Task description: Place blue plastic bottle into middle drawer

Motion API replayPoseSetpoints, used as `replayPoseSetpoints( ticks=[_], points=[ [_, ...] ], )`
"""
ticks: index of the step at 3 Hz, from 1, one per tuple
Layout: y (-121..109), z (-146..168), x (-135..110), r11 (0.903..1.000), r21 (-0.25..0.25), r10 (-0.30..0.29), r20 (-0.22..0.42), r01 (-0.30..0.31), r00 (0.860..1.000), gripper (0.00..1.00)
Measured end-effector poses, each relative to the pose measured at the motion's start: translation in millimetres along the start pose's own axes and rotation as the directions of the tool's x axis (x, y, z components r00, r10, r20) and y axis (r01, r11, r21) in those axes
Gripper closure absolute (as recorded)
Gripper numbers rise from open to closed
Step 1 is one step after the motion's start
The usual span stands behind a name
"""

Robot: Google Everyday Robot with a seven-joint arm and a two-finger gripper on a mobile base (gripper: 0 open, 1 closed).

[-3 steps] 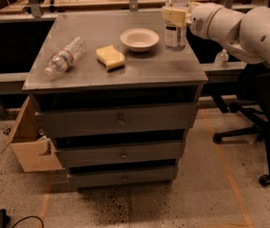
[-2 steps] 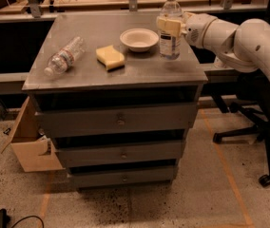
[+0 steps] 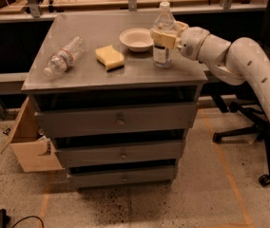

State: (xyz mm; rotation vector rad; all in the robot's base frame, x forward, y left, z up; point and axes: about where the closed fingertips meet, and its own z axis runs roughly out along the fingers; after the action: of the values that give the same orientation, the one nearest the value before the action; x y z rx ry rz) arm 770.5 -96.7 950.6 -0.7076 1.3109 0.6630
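The blue plastic bottle (image 3: 162,54) stands upright near the right edge of the grey cabinet top (image 3: 101,75), just right of the white bowl (image 3: 136,39). It is clear, with a white cap and a dark label. My gripper (image 3: 164,36) reaches in from the right and is shut on the bottle's upper body. I cannot tell whether the bottle's base touches the top. The middle drawer (image 3: 121,153) is the second of three grey fronts below, and its front is not pulled out past the others.
A clear bottle with a red-and-white label (image 3: 64,56) lies on the left of the top. A yellow sponge (image 3: 110,57) lies in the middle. A cardboard box (image 3: 30,144) sits on the floor left of the cabinet. An office chair base (image 3: 249,127) stands at the right.
My gripper has lowered the bottle toward the cabinet top and moved it slightly left, beside the bowl. Nothing else has moved.
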Motion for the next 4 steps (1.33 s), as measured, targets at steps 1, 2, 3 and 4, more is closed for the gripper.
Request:
replayPoseSetpoints(
  ticks=[1, 2, 3, 4],
  points=[
    [5.0, -5.4, 14.6, 0.9998, -0.018, -0.003, -0.007, 0.003, 1.0, 0.84],
    [5.9, -7.2, 15.1, 0.9998, -0.021, -0.003, -0.012, 0.003, 1.0, 0.59],
    [5.6, -7.0, 12.0, 0.9998, -0.021, -0.004, -0.012, 0.003, 1.0, 0.36],
    [5.6, -7.0, 11.7, 0.9998, -0.021, -0.004, -0.012, 0.003, 1.0, 0.14]
  ],
)
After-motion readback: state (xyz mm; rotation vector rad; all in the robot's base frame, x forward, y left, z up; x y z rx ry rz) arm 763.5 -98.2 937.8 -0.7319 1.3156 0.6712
